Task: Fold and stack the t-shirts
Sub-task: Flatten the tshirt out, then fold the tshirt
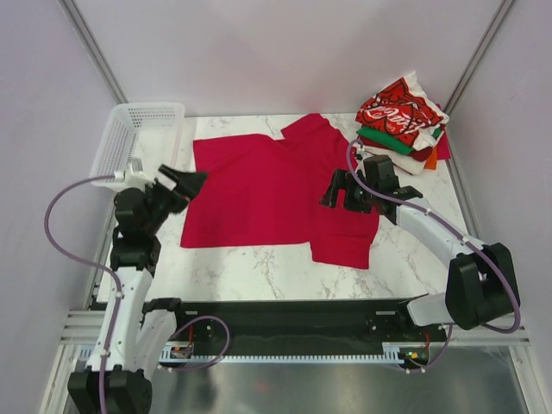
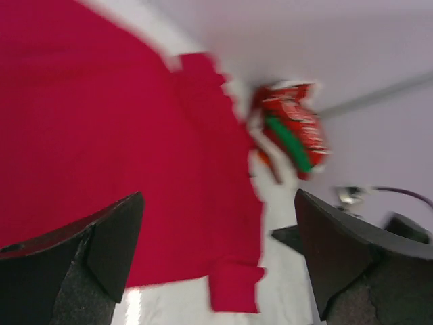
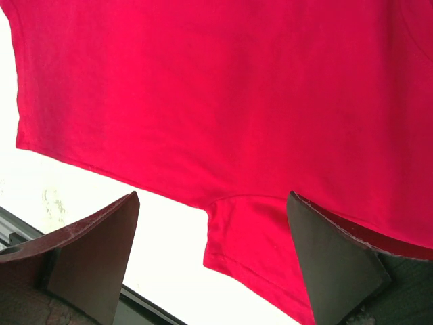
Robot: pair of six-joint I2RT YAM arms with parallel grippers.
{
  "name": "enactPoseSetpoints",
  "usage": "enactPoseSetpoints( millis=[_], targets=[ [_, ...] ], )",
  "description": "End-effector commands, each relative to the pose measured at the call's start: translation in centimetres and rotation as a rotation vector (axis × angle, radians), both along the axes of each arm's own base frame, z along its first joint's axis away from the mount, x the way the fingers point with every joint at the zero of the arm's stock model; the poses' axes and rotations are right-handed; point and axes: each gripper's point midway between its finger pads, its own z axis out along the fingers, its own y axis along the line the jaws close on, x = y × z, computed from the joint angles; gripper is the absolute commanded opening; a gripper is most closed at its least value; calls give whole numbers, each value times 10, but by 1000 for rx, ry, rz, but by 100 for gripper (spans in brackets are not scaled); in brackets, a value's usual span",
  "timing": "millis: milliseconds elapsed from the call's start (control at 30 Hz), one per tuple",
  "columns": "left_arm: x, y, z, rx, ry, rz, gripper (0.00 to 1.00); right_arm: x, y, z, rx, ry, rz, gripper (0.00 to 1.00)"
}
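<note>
The red shirt [image 1: 267,194] lies spread flat on the table [image 1: 259,267], just to the right of the white basket [image 1: 116,147]. Its long axis runs straight away from the basket. The hem is the edge nearest the basket, and the shoulders and both sleeves are at the end farthest from it. The stack of folded shirts [image 1: 401,121] sits right by that far end, at the back corner and close to the flat shirt.

The left gripper [image 1: 191,181] hovers beside the basket's near end, right at the hem, with its jaws spread wide and nothing between them. Its own view is blurred, but it shows the shirt stretching away from the fingers [image 2: 101,237] toward the stack.

The right gripper [image 1: 329,194] hangs over the shoulder end, far from the basket, also fully open and holding nothing. In its wrist view the near sleeve [image 3: 250,244] juts out just below the gap between its jaws.

So each arm is already at its own end of the cloth, the left nearer the hem and the right nearer the sleeves and collar. Any fold probably depends on this lengthwise layout: either the right arm tucks the near sleeve inward first, or both arms grip matching corners along one long side.
</note>
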Motion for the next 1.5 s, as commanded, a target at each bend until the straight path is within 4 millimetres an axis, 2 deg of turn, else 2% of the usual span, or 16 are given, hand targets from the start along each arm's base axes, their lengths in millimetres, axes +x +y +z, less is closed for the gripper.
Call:
enactPoseSetpoints(
  millis=[0, 33, 133, 267, 300, 333, 367, 400, 433, 500, 600, 767, 900, 933, 967, 1467],
  targets=[
    [-53, -86, 181, -127, -734, -654, 100, 1, 8, 3, 29, -21, 32, 98],
    [-66, -93, 195, -268, -717, -750, 100, 1, 10, 3, 31, -21, 38, 98],
    [-79, -97, 216, -326, -809, -876, 100, 0, 9, 4, 30, -25, 38, 98],
    [-40, -92, 191, -230, -628, -717, 100, 0, 8, 6, 27, -32, 37, 98],
    [-39, -86, 202, -164, -620, -630, 100, -1, 8, 6, 26, -32, 39, 98],
    [8, -51, 138, -54, -323, -309, 100, -1, 8, 6, 25, -32, 38, 98],
    [16, -24, 118, 29, -205, -141, 100, -2, 7, 5, 23, -30, 39, 98],
    [15, -10, 116, 96, -134, -31, 100, -2, 7, 6, 23, -30, 39, 98],
    [13, 30, 66, 201, 82, 161, 100, -3, 8, 6, 25, -29, 41, 98],
    [8, 54, 27, 272, 195, 249, 100, -2, 8, 5, 25, -29, 41, 98],
    [-4, 75, -38, 223, 321, 338, 99, -2, 8, 5, 27, -26, 43, 98],
    [-17, 73, -130, 224, 590, 312, 99, -4, 9, 7, 31, -30, 47, 98],
    [-40, 75, -170, 231, 708, 309, 99, -5, 8, 5, 26, -27, 47, 98],
    [-42, 76, -173, 230, 718, 312, 99, -6, 8, 4, 25, -27, 48, 98],
    [-20, 80, -164, 226, 620, 335, 98, -6, 7, 4, 25, -27, 47, 98],
    [-18, 75, -204, 169, 639, 343, 86, -7, 8, 0, 19, -20, 51, 98]
  ],
)
